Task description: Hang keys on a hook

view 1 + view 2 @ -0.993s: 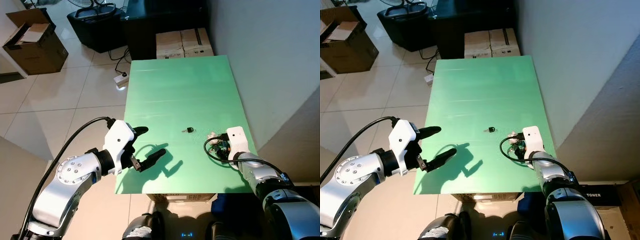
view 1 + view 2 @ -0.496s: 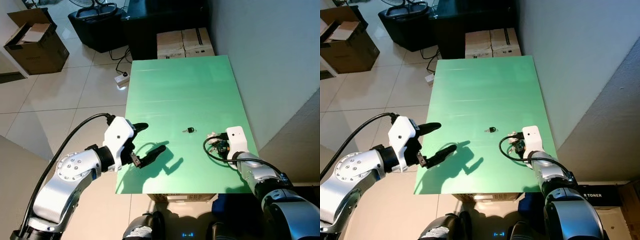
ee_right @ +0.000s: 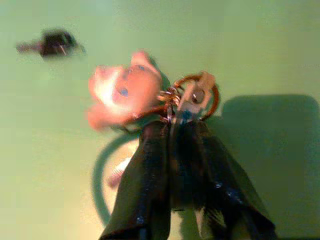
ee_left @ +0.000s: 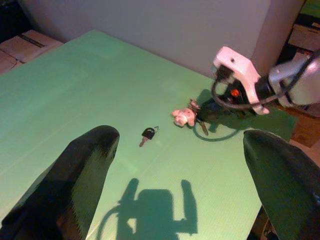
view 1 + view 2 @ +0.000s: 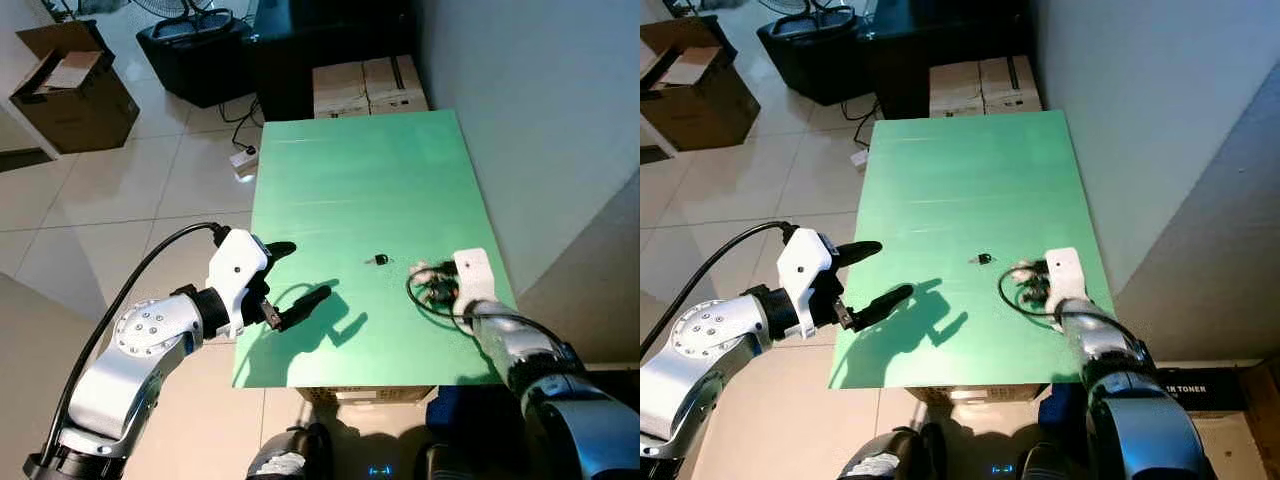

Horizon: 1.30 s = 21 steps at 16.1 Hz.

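Got my right gripper (image 3: 182, 130) pinched shut on the keys (image 3: 192, 97) low on the green surface (image 5: 350, 170), pig charm (image 4: 184, 116) trailing. Left gripper (image 5: 300, 275) hovers spread open, well off the keys, out of the way.

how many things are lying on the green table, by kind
Loose black-headed key: 1
Key bunch with pink pig charm: 1, pinched at its ring by the right gripper
Total on the green table: 2
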Motion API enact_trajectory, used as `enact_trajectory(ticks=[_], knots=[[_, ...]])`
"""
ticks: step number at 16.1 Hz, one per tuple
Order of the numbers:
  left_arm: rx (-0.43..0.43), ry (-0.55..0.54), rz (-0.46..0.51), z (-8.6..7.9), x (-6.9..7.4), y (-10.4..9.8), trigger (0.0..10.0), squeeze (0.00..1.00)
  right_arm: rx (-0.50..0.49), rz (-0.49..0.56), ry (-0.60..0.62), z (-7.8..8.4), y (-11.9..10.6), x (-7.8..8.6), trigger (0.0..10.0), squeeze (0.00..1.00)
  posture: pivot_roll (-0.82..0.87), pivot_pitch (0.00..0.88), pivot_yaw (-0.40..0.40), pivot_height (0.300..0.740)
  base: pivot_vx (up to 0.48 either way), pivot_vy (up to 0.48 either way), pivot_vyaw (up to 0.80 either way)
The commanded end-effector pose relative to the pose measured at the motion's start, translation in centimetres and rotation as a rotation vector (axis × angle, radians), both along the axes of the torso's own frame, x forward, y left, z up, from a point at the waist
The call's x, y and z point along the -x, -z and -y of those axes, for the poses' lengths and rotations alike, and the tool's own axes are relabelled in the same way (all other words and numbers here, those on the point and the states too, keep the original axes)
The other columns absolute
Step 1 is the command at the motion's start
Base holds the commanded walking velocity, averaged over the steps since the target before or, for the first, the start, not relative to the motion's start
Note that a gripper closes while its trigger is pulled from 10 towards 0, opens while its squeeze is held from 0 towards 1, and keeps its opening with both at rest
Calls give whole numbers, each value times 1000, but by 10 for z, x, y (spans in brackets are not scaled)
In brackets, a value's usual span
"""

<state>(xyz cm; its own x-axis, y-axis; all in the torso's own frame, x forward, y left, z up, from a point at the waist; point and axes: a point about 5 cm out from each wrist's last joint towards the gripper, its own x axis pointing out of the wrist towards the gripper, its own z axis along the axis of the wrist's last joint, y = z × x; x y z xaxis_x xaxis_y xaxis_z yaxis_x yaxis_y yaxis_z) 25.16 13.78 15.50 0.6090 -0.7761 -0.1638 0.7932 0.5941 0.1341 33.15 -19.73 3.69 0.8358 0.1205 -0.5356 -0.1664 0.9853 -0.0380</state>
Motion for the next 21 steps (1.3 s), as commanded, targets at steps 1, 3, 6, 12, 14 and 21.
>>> enact_trajectory(ticks=[1,3,6,12,14,21], knots=[[-28,-16,4,-5,-1,1,10000,0,-43,74,-28,-12,-18,-14,0,0,89,140,194,740,0,0,0],[-33,-21,11,-6,-4,1,10000,0,-99,233,-79,-26,-58,-39,0,0,84,137,198,740,0,0,0],[-35,-21,14,-6,-4,1,10000,0,-166,377,-122,-38,-92,-52,0,0,78,138,198,740,0,0,0],[-38,-20,11,-2,-2,6,10000,0,-12,146,-71,-29,-22,-16,0,0,67,133,189,740,0,0,0],[-39,-16,9,-2,-2,7,10000,0,36,59,-16,-21,-1,-1,0,0,65,132,189,740,0,0,0],[-99,-166,61,-7,-12,21,10000,0,7,300,37,-30,-10,9,10000,0,24,85,168,740,0,0,0]])
